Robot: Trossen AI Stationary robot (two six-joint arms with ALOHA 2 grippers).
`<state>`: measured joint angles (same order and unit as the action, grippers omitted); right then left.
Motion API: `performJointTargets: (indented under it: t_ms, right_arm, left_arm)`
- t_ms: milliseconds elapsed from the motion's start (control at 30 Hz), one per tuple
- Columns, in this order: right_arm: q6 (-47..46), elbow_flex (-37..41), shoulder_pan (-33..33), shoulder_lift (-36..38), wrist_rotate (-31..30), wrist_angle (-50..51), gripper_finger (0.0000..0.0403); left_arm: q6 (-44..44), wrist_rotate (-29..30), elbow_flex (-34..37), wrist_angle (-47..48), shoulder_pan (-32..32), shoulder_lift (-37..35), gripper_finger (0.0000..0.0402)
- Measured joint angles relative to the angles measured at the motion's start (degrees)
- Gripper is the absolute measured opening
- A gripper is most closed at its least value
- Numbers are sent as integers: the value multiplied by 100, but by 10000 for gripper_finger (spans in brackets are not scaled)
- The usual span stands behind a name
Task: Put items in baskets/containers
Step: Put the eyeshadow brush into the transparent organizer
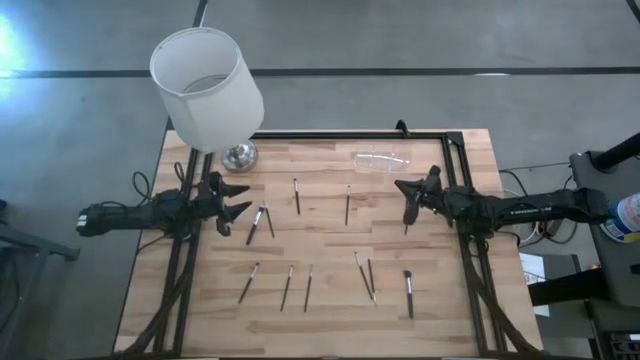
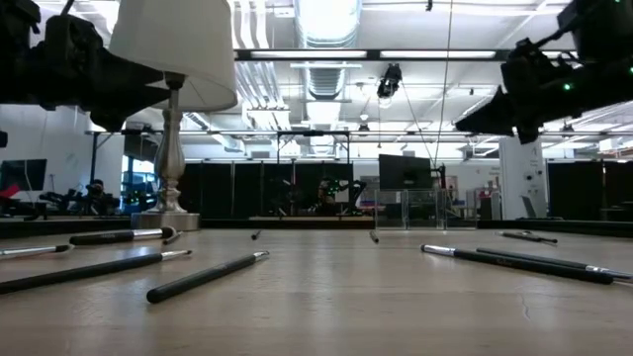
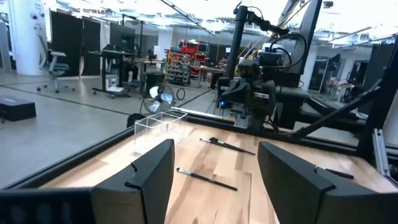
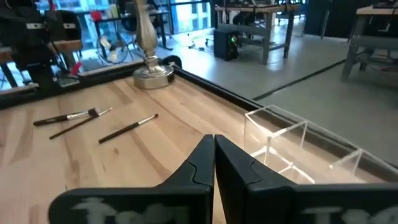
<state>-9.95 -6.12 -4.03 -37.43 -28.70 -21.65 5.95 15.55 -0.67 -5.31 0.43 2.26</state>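
Hardly begun, I judge: the clear holder [image 1: 381,160] at the counter's [image 1: 330,290] far edge looks empty, brushes [image 1: 297,196] lie scattered, left pincer [image 1: 236,199] wide, right pincer [image 1: 410,200] closed on nothing visible.

Two matte black arms, black cables, angular black pincer [image 4: 213,163] fingers.

The lampshade [image 2: 173,49] (its top) and both arms are cut off by the low view's upper edge.
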Motion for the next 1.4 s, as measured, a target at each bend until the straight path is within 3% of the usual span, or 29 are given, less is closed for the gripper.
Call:
performJointTargets:
  t_ms: [100, 267, 433, 533, 700, 933, 1067, 1400]
  right_arm:
    - [-81, -384, 2, -262, 2, 360, 8]
    - [-1080, -1275, 2, -746, 4, 2404, 8]
    - [-2772, -1823, 2, -1518, -15, 4353, 8]
    - [-3765, -1844, -4, -2004, -183, 4889, 8]
    - [-4665, -1769, -292, -2696, -267, 4877, 20]
    - [-4811, -1955, -1088, -3238, -47, 4893, 79]
    - [-4628, -2030, -1553, -3462, 472, 4814, 101]
    - [-4383, -2059, -1781, -3807, 890, 4493, 72]
  left_arm:
    - [73, 272, 0, -44, 1, 0, 224]
    - [186, 1060, 0, 126, 2, 65, 194]
    - [112, 1086, 0, 124, 2, 176, 98]
    - [-163, 855, 0, 120, 2, 233, 22]
    - [-447, 159, 0, -31, 0, 317, 20]
    - [-614, 129, 0, -46, 0, 414, 10]
    - [-615, 123, 0, -46, 0, 423, 1]
    - [-558, 121, 0, -22, 0, 424, 1]
